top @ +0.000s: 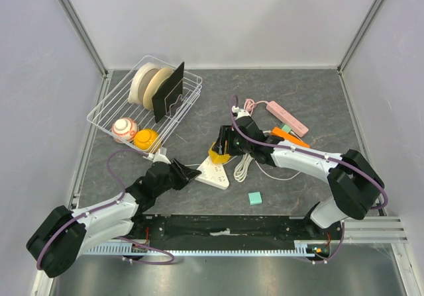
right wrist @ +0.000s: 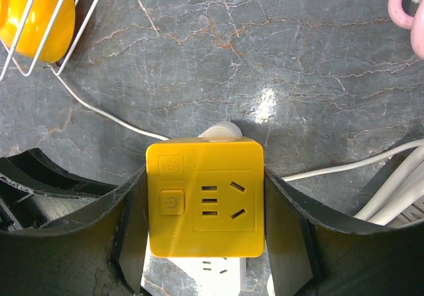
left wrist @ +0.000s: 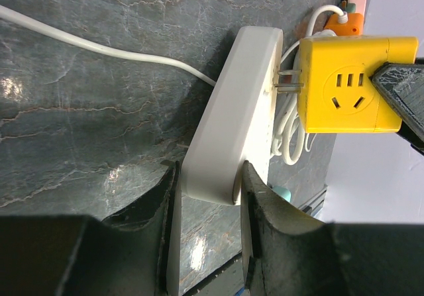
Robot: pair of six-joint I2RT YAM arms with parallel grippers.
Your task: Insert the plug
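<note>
The right gripper point(right wrist: 204, 200) clamps the yellow cube plug point(left wrist: 351, 77) squarely above the white plastic power strip point(left wrist: 238, 110), prongs touching its face but unseated, while the left gripper point(left wrist: 207, 177) pinches the strip's near end.

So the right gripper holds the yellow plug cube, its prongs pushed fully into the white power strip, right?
No. The right gripper holds the yellow plug cube, but its prongs are not fully in the white power strip; the left wrist view shows bare metal between them.

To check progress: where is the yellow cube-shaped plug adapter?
The yellow cube adapter is mid-table in the top view, in the right gripper, prongs at the white power strip.
</note>
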